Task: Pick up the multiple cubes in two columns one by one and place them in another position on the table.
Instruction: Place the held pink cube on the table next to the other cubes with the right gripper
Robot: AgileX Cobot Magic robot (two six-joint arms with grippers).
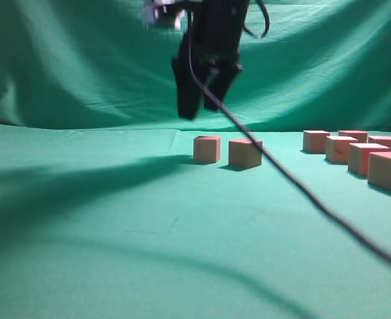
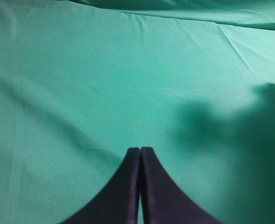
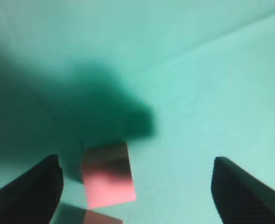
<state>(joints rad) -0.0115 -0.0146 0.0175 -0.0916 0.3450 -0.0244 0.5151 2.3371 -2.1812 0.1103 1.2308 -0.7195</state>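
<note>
Cubes sit in two groups on the tabletop (image 1: pixel 115 252). A pair (image 1: pixel 227 150) stands near the middle, toward the far edge, side by side with a narrow gap; a cluster (image 1: pixel 358 154) of about six lines up in two columns toward the far right, running out at the right edge. Each is a small sharp-edged block with tan wooden sides and a reddish-pink top. Seen from the right wrist, one cube (image 3: pixel 108 176) lies below with another just touching its near corner.

Smooth green cloth covers the tabletop, with soft shadows crossing it; a wrinkled green backdrop (image 1: pixel 62 66) hangs behind the far edge.

The right claw (image 1: pixel 204 103), black and glossy, hangs above the middle pair, clear of them, fingers spread wide and grasping nothing. A black cable (image 1: pixel 301 189) trails from it toward the near right corner. The left claw (image 2: pixel 140 150) is clenched, fingertips pressed together over bare cloth.
</note>
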